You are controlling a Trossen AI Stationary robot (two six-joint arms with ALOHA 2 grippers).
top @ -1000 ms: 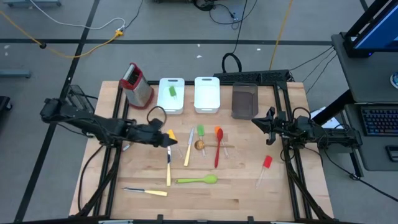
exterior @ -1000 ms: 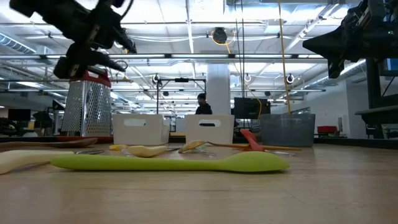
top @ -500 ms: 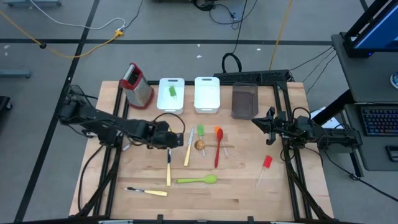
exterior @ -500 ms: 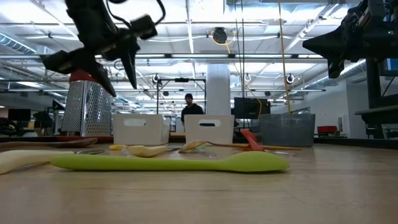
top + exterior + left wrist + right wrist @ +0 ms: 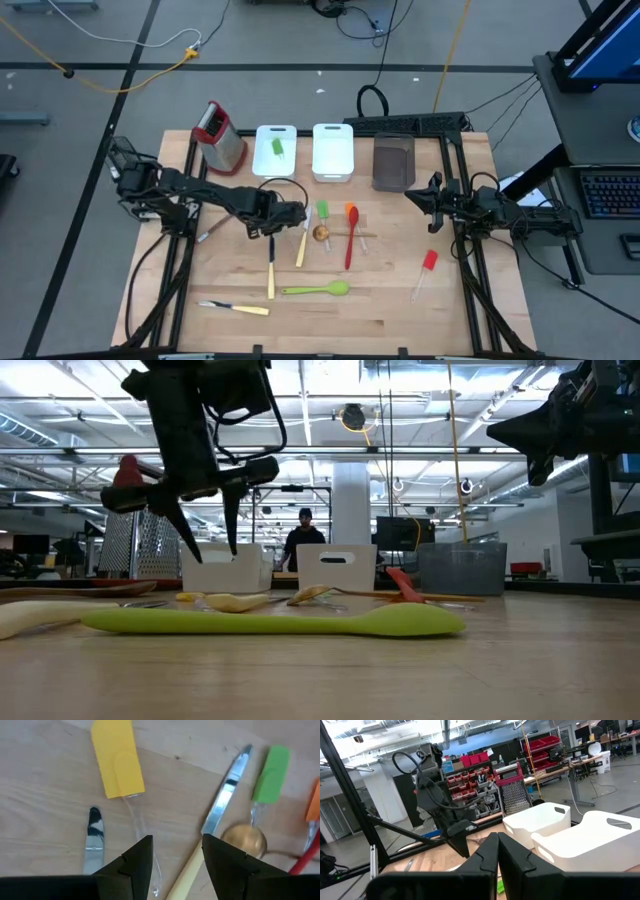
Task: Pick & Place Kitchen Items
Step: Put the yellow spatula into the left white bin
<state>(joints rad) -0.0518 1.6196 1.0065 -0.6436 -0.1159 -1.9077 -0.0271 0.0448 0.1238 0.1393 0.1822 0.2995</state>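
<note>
I am hovering the left gripper, fingers spread and empty, over the yellow spatula beside a cream-handled knife mid-table. My right gripper is waiting at the table's right edge, fingers pressed together.

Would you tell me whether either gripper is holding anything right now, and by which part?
Nothing is held. The left gripper hangs open above the yellow spatula; the right gripper is shut and empty.
</note>
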